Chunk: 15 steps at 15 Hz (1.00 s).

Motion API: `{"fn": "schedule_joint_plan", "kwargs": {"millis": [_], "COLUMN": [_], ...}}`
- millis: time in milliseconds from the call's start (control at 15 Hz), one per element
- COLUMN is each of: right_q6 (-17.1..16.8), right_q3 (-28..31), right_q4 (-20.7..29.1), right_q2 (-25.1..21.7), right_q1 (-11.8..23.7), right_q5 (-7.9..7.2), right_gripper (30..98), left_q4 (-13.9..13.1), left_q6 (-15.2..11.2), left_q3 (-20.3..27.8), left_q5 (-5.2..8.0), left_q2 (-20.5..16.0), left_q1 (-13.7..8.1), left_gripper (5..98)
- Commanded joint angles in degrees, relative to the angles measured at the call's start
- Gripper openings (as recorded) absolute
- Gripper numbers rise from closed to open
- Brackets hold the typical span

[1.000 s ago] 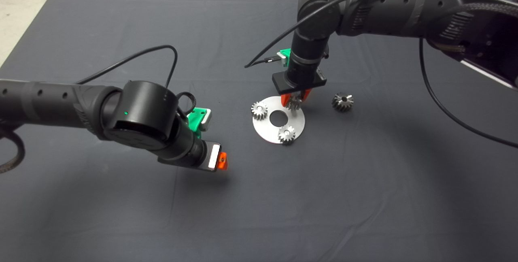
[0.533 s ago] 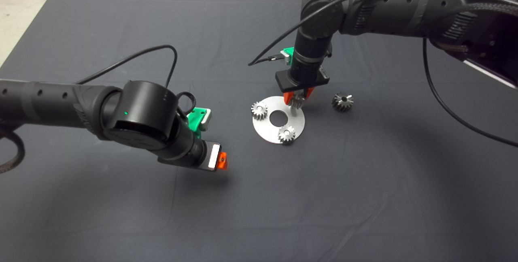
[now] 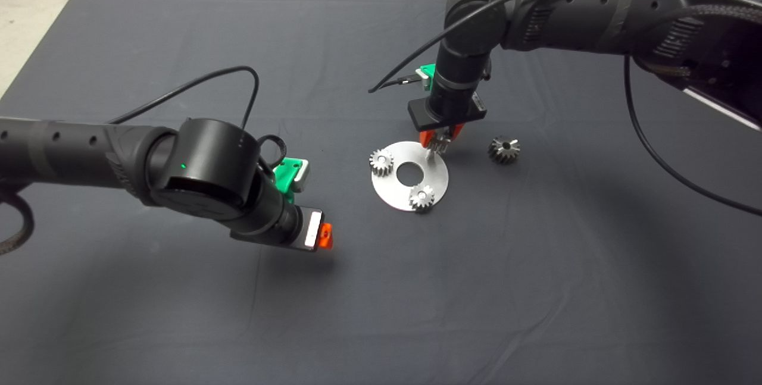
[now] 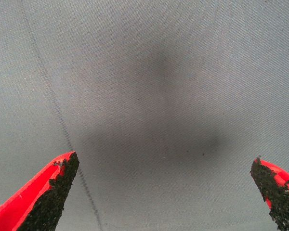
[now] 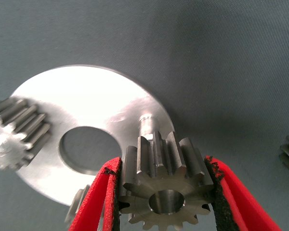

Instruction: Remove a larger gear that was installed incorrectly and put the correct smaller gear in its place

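No text, label or number can be read anywhere.

Round steel plate (image 3: 393, 191) on dark mat (image 3: 178, 313); two small bright gears (image 3: 381, 162) (image 3: 422, 197) on plate

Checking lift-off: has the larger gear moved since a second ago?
Yes. Held in the right pincer, the larger gear has risen off the round plate, exposing its pin.
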Motion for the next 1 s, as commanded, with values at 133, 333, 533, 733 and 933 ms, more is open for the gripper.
{"fn": "schedule_joint_plan", "kwargs": {"millis": [133,333,533,733,933], "right_q6": [-0.1,-0.1,-0.1,-0.1,-0.1], "right_q3": [0.0,0.2,0.2,0.0,-0.4], "right_q4": [-5.0,-5.0,-5.1,-5.6,-5.7], "right_q2": [-0.1,0.0,0.2,0.3,0.9], "right_q1": [-1.9,-1.8,-1.8,-1.8,-1.8], "right_q5": [-7.18,-7.18,-7.18,-7.18,-7.18], "right_gripper": [36.7,36.7,37.1,36.9,36.7], "left_q4": [0.6,0.6,0.6,0.6,0.6], "left_q6": [0.3,0.3,0.3,0.5,0.6], "left_q3": [0.3,0.2,-0.1,-0.2,-0.3], "left_q5": [1.45,1.36,1.45,1.45,1.45], "left_q2": [0.0,0.0,0.2,0.1,-0.1], "left_q1": [-0.8,-0.8,-0.8,-0.8,-0.8], "left_gripper": [92.1,92.1,92.1,92.1,92.1]}}
